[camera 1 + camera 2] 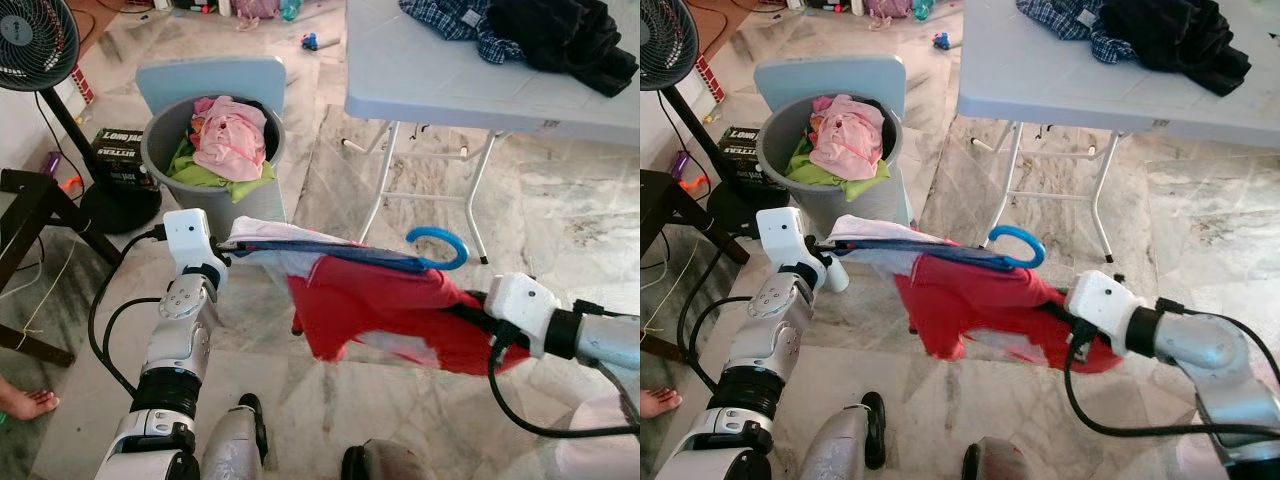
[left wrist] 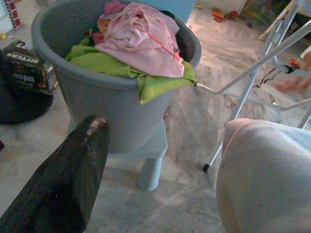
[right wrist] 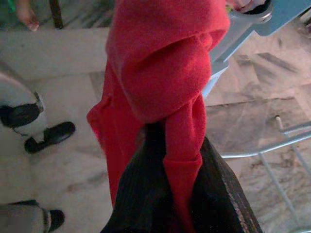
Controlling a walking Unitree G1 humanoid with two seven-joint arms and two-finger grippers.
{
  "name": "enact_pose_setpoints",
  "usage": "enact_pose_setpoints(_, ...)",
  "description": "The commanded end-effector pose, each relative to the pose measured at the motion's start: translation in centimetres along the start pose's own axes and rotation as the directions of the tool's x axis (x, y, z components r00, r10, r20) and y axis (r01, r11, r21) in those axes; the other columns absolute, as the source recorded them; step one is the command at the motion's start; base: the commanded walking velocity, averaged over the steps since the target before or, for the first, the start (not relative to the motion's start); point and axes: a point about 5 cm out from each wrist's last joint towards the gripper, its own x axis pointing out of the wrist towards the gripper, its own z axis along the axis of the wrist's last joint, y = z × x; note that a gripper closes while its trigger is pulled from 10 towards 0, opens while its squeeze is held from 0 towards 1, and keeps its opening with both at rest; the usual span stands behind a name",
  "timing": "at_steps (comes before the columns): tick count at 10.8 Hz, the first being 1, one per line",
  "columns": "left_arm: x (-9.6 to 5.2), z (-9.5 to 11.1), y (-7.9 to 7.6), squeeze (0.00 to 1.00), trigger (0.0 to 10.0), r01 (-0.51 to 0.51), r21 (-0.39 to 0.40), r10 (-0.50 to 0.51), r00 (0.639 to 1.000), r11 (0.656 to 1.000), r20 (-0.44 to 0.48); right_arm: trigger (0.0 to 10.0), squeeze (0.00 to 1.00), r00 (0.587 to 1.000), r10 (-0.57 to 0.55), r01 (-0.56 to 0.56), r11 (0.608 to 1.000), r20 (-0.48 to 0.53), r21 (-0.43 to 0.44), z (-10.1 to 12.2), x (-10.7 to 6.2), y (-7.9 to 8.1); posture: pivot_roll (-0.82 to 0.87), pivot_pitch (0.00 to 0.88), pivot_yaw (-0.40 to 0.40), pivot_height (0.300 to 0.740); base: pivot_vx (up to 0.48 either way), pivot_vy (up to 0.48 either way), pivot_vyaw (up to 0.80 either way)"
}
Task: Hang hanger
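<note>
Presently we find the right tool clenched on the red garment draped over the blue hanger. Our left tool meets the white cloth; its grip we cannot tell.

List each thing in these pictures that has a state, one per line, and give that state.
Hanger: held level between both grippers, hook free.
Red garment: draped on the hanger, bunched.
Bin: upright, heaped with clothes.
Table: unfolded, dark clothes piled on it.
Fan: upright.
Left gripper: at the hanger's end.
Right gripper: jaws shut on the red garment.
</note>
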Motion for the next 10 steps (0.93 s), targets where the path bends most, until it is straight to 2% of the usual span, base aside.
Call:
enact_pose_setpoints(1,-0.1,0.1,0.5,0.00,10.0,-0.025,-0.015,0.025,1.000,1.000,-0.005,10.0,0.00,0.998,-0.044,0.040,0.997,-0.053,-0.070,-0.6,-0.9,-1.0,-0.08,0.181,-0.052,0.740,0.000,0.000,0.00)
enact_pose_setpoints(2,0.0,-0.1,0.3,0.00,10.0,-0.027,-0.015,0.026,1.000,1.000,-0.011,10.0,0.00,0.987,-0.138,0.125,0.983,-0.088,-0.134,-1.0,-0.6,-2.0,-0.08,0.181,-0.052,0.740,0.000,0.000,0.00)
enact_pose_setpoints(3,0.0,-0.1,0.2,0.00,10.0,-0.027,-0.016,0.027,1.000,1.000,-0.013,10.0,0.00,0.990,-0.131,0.126,0.987,-0.046,-0.098,-0.5,-0.2,-1.8,-0.08,0.181,-0.052,0.740,0.000,0.000,0.00)
enact_pose_setpoints(4,-0.1,-0.2,0.2,0.00,10.0,-0.029,-0.017,0.029,0.999,0.999,-0.018,10.0,0.00,0.995,-0.103,0.102,0.994,-0.007,-0.048,0.0,-0.1,-1.4,-0.08,0.181,-0.050,0.740,0.000,0.000,0.00)
enact_pose_setpoints(5,-0.1,-0.5,0.5,0.00,10.0,-0.036,-0.017,0.035,0.999,0.999,-0.031,10.0,0.00,0.999,-0.030,0.030,1.000,0.024,-0.003,0.3,-0.5,-0.6,-0.08,0.183,-0.050,0.740,0.000,0.000,0.00)
enact_pose_setpoints(6,-0.1,-0.6,0.6,0.00,10.0,-0.042,-0.021,0.041,0.998,0.999,-0.037,10.0,0.00,0.999,-0.022,0.021,1.000,0.041,0.018,0.5,-0.7,-0.5,-0.08,0.183,-0.050,0.740,0.000,0.000,0.00)
enact_pose_setpoints(7,-0.1,-0.8,0.8,0.00,10.0,-0.057,-0.030,0.055,0.997,0.998,-0.048,10.0,0.00,0.997,0.015,-0.021,0.997,0.081,0.076,1.5,-1.1,-0.6,-0.08,0.183,-0.049,0.740,0.000,0.000,0.00)
enact_pose_setpoints(10,0.0,-0.6,1.0,0.00,10.0,-0.071,-0.036,0.069,0.997,0.997,-0.044,10.0,0.00,0.991,0.137,-0.137,0.986,0.007,0.095,0.8,-2.6,0.1,-0.08,0.184,-0.050,0.740,0.000,0.000,0.00)
